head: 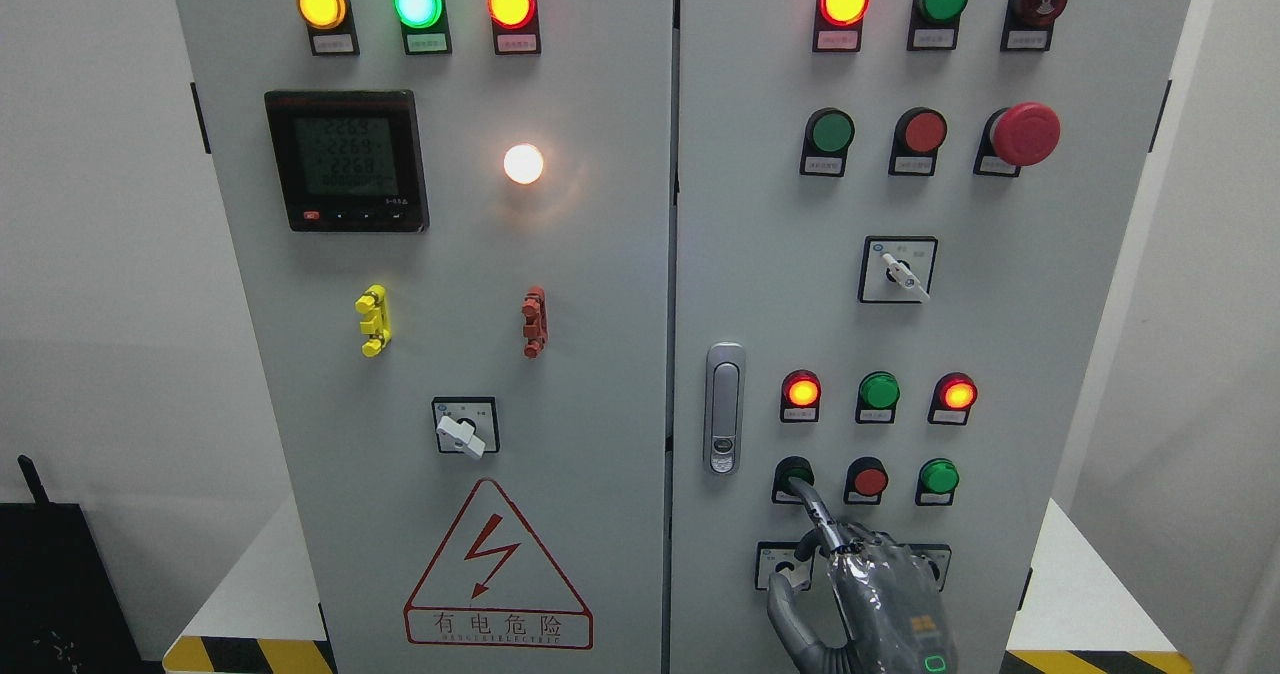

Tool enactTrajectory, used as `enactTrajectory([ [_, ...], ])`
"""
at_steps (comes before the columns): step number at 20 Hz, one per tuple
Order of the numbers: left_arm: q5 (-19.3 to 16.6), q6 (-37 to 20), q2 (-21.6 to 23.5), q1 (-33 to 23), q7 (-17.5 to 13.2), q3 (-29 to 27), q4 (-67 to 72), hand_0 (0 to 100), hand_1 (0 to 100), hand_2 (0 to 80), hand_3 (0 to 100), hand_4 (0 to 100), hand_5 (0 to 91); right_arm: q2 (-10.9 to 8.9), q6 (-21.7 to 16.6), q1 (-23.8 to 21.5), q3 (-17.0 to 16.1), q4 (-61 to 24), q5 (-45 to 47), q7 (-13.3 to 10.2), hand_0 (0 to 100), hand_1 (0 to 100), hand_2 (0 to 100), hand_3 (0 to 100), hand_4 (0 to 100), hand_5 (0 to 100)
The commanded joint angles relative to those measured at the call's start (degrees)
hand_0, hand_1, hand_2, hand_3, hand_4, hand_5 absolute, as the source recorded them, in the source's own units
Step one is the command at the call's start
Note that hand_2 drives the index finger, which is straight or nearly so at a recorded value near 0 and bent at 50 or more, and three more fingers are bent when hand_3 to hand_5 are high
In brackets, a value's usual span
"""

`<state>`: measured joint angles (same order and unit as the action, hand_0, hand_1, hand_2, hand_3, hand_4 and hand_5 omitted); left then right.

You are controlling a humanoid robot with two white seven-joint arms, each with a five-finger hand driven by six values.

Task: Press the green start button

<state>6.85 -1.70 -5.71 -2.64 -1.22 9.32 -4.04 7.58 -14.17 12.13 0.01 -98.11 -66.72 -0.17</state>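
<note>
We count two doors on cabinet [600,374]. Left door: three lit lamps on top, one meter [346,161], one white lamp [523,164], two clips, one switch [465,426], one warning sign [497,574]. Right door: one latch [724,409], one red mushroom stop [1024,134]. Our right hand [860,594], index finger [812,510] out, others curled, tip touching green button [793,473], bottom row, far left of three.
</note>
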Motion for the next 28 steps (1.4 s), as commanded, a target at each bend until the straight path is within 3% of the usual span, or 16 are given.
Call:
enactTrajectory([
  [1, 0.0, 0.03, 0.0, 0.0, -0.01, 0.0, 0.0, 12, 56, 0.0, 0, 0, 0.0, 0.07, 0.2, 0.44, -1.42, 1.96, 0.02, -0.01, 71, 40, 0, 56, 58, 48],
  [18, 0.0, 0.03, 0.0, 0.0, -0.01, 0.0, 0.0, 12, 56, 0.0, 0, 0, 0.0, 0.07, -0.15, -2.29, -2.21, -3.85, 0.89, 0.17, 74, 42, 0, 59, 58, 47],
  [28, 0.0, 0.03, 0.0, 0.0, -0.01, 0.0, 0.0, 12, 56, 0.0, 0, 0, 0.0, 0.07, -1.47, -6.59, -1.95, -8.41, 8.45, 0.26, 88, 44, 0, 59, 56, 43],
])
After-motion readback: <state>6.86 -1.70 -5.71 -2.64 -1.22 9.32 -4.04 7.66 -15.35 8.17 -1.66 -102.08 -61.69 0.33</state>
